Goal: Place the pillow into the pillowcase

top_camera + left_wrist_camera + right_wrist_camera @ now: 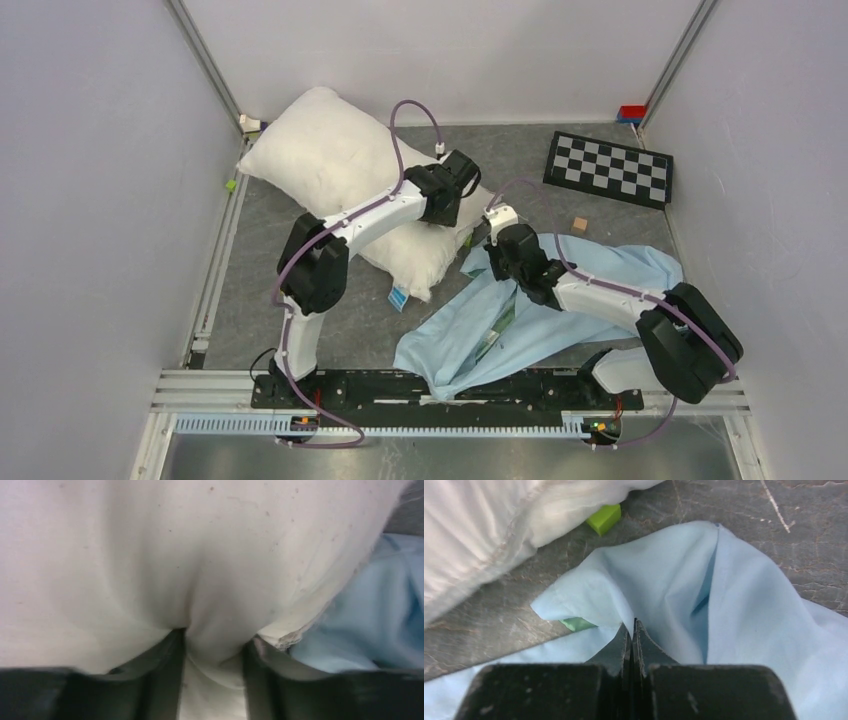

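In the top view you see the pillow [330, 160] lying aslant in the upper left of the counter [260, 290]. The pillowcase [600, 285] lies crumpled at centre right, its upper left corner just beside the pillow's lower end. Your left gripper [215, 642] is clenched on a fold of the pillow, and the cloth bulges between the fingers. Your right gripper [633, 626] is pinched tight on a puckered ridge of the pillowcase. A green block [605, 518] sits by the pillow's edge, at the top of the right wrist view.
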Robot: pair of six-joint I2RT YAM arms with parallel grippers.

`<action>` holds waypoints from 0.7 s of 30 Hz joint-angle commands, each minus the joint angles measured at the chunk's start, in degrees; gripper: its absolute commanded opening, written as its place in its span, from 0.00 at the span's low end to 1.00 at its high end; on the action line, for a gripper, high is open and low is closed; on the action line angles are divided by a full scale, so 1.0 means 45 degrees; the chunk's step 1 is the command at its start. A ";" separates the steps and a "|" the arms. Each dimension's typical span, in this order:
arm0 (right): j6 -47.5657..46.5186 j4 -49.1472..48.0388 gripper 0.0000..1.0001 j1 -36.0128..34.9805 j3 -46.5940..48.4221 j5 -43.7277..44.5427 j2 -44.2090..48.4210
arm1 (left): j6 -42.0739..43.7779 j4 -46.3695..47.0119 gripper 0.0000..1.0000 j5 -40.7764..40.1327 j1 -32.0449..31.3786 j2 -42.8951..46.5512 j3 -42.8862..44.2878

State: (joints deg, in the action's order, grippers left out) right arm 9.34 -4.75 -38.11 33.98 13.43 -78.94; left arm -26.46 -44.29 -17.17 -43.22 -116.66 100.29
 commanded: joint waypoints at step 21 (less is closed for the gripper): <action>0.4072 -0.0797 0.61 0.2284 0.9047 -0.2620 -0.4841 | 0.0305 -0.1389 0.02 0.0247 0.2046 0.8303 -0.0561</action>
State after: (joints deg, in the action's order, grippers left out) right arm 27.31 -12.60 -27.92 63.59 5.21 -92.58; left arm -24.21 -52.12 -20.18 -33.36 -80.44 99.22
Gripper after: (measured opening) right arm 0.340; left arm 0.055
